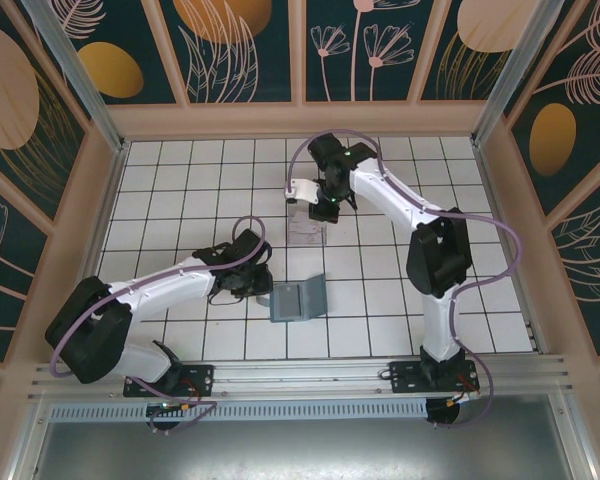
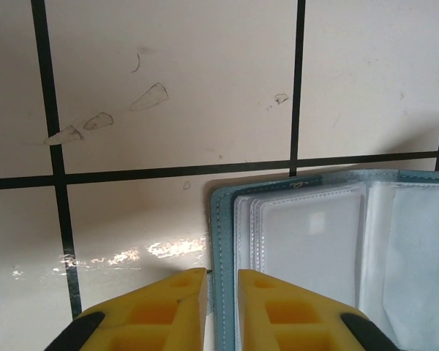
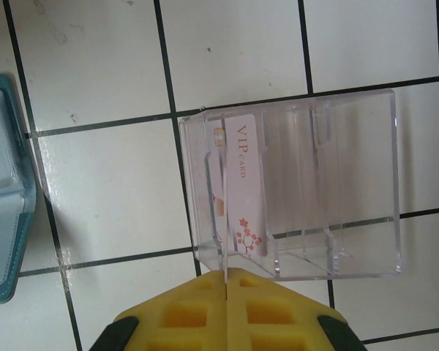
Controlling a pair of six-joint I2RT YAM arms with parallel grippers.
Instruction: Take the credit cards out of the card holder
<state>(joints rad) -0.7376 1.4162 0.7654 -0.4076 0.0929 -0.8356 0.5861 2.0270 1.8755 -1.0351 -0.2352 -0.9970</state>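
A bench (image 1: 180, 180) of white tiles with black grout spreads beneath the left claw (image 1: 252, 285) and right claw (image 1: 318, 208). Beyond the right claw rises the back wall (image 1: 250, 50): dark teal panels with line-drawn plants and orange ovals, framed in pale wood. Ahead of the left claw, grey scuffs (image 2: 102, 121) mark a tile, and glare (image 2: 168, 250) lies on the next tile, nearer the claw.

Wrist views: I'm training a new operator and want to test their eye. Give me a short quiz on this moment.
1. True or false: the right gripper has its jaws shut.
2. The whitish VIP card stands A) in the clear box, B) flat on bare tile, C) between jaws.
3. Whose edge sits between the jaws of the left gripper?
Key: 1 true; 2 A; 3 the card holder.
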